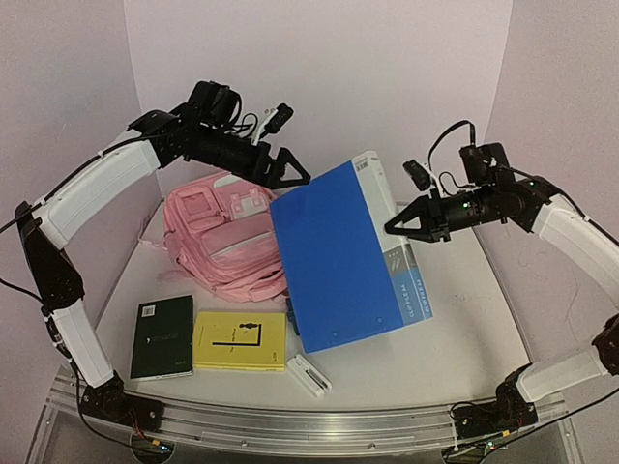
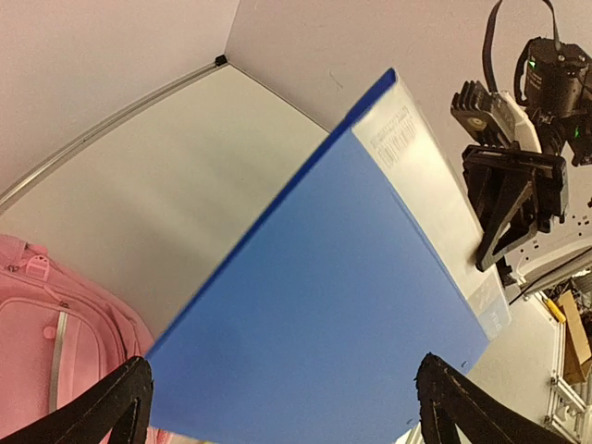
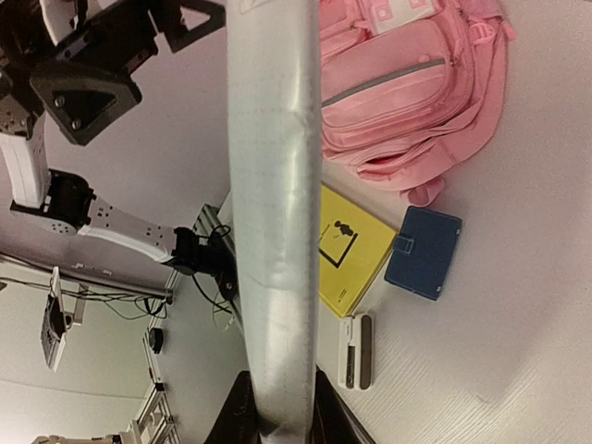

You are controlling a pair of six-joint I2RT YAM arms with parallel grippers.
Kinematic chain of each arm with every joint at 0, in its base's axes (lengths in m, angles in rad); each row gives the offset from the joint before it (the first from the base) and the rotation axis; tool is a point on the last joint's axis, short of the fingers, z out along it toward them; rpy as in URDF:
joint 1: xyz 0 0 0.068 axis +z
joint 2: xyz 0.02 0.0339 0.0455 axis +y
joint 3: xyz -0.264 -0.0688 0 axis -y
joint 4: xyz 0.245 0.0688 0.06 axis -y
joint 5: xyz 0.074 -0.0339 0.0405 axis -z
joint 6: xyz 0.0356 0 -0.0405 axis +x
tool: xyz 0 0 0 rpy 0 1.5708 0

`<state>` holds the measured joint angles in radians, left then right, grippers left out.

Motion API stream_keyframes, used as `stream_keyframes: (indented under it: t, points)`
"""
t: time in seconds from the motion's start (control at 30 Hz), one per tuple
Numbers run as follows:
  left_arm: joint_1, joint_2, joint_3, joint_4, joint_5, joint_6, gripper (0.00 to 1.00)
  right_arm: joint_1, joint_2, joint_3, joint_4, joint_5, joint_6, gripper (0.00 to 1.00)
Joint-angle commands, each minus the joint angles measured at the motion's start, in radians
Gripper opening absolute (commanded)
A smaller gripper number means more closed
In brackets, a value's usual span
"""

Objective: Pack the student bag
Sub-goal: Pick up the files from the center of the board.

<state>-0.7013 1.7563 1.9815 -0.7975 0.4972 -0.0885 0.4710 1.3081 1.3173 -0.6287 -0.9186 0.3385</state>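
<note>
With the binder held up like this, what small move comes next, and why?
Probably bring the left pincer to the binder's free edge to grip it. That pincer is open and holds nothing, the right pincer alone grips the binder by its spine above the table, and no open mouth shows on the bag.

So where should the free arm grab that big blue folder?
Probably its thin free edge opposite the spine, coming from the left: the blue folder stands tilted, the right gripper pinches its spine, and the open left gripper faces that edge.
</note>
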Motion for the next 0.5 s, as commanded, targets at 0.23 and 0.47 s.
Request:
stream_keyframes:
  t: [0.23, 0.47]
  points:
    - [-0.001, 0.014, -0.044, -0.081, 0.345, 0.084, 0.98, 0.106, 0.057, 0.091, -0.003, -0.191, -0.134, 0.0]
    - [0.0, -0.001, -0.119, -0.084, 0.487, 0.067, 0.57, 0.107, 0.124, 0.09, -0.004, -0.217, -0.191, 0.0]
